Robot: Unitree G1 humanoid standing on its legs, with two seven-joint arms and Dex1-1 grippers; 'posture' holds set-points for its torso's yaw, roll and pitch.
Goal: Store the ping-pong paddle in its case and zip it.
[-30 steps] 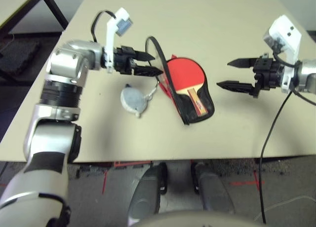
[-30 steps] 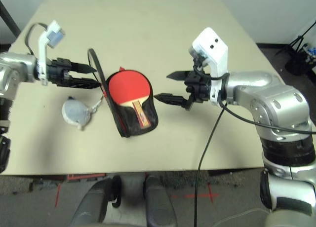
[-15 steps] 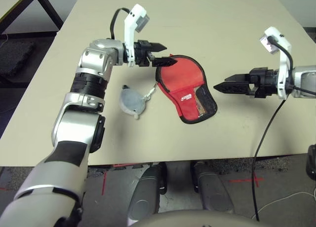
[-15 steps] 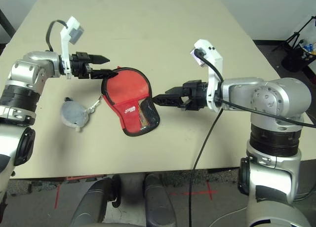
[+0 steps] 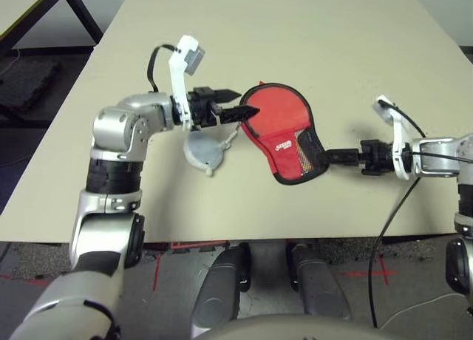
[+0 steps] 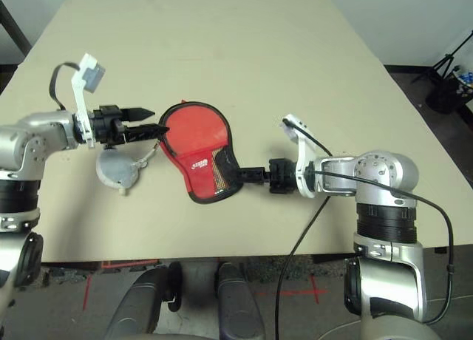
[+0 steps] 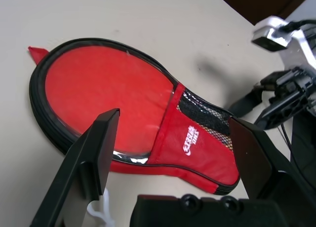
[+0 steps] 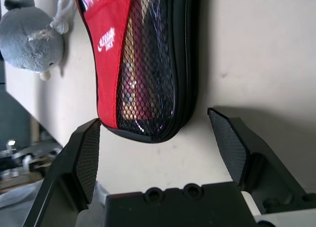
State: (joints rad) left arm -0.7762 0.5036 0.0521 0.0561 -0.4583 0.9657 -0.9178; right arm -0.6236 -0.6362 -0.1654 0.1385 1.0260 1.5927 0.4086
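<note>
So the case [image 5: 284, 144] is lying flat and folded over near the worktop's [image 5: 222, 225] front edge; the zipping step seems to be up. Left claw [image 5: 247, 103] and right claw [image 7: 249, 108] are both spread wide, nothing gripped. The zipper pull probably needs to be found and pinched next.

Bright red is shown at centre on the case [image 5: 277, 114], with black edging all round, a white logo and dark mesh at its lower right. Pale beige is worn by the table [image 5: 355, 52]; soft grey is seen left of centre on the plush tag [image 5: 203, 151], its cord white.
</note>
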